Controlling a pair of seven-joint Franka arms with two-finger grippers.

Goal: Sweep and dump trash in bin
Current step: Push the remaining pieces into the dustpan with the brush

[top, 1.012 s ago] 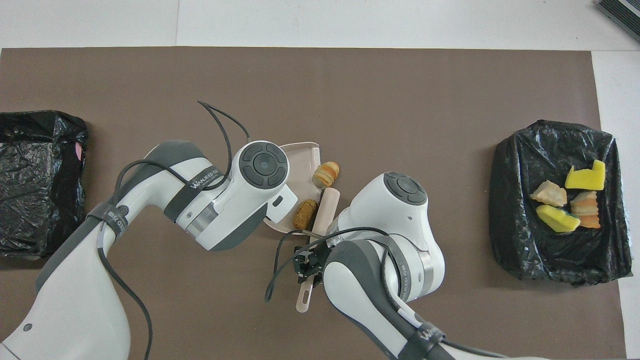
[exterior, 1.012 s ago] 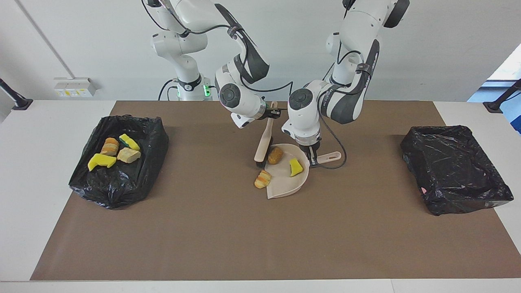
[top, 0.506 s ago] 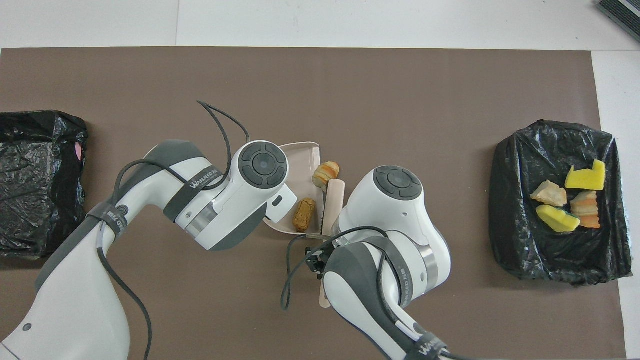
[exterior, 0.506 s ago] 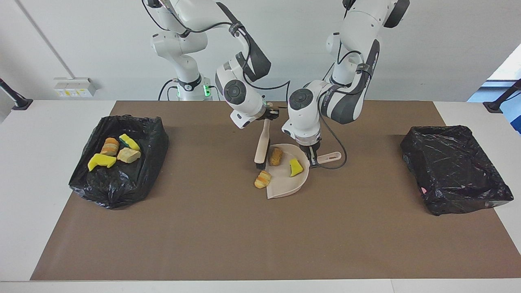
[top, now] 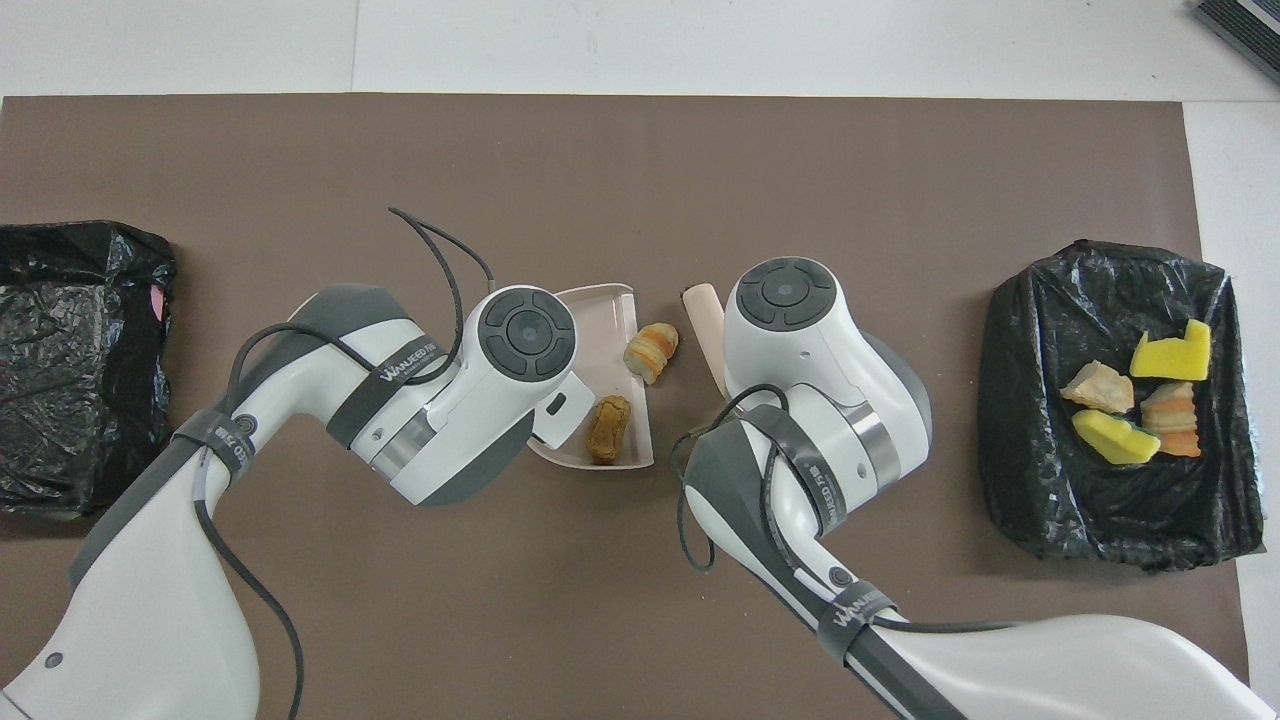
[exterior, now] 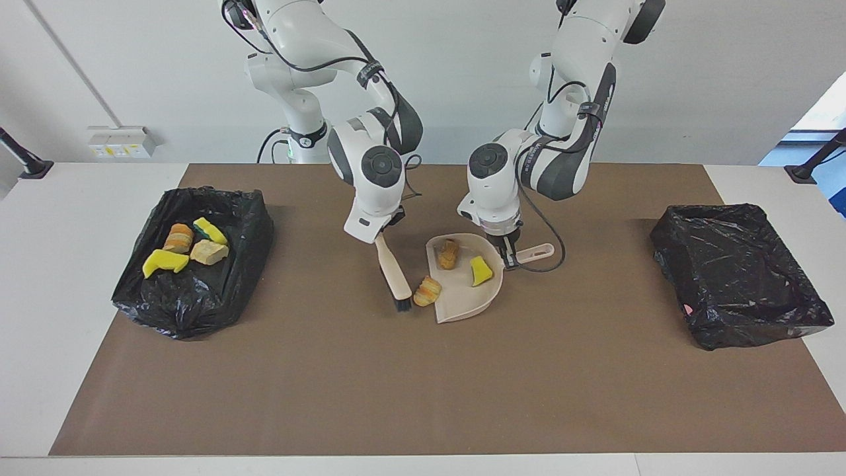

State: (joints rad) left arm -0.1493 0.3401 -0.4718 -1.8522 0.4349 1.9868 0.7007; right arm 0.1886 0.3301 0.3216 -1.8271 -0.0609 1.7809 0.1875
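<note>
I see the right gripper (exterior: pixel 382 233) fingers clenched on the brush (exterior: pixel 395 276), bristles beside a striped scrap (exterior: pixel 427 291) at the dustpan (exterior: pixel 462 304) mouth. The left gripper (exterior: pixel 507 256) fingers grasp the dustpan handle; two scraps lie inside, four in the bin (exterior: pixel 198 301).

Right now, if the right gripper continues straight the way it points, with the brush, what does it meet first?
Probably the striped bread piece. The right gripper is shut on the brush, whose bristles stand just beside that piece at the dustpan mouth.

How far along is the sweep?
Done: four scraps lie in the lined bin. In hand: left gripper holds the dustpan with two scraps in it; right gripper holds the brush beside the striped scrap. Left: sweep it in, dump.
</note>
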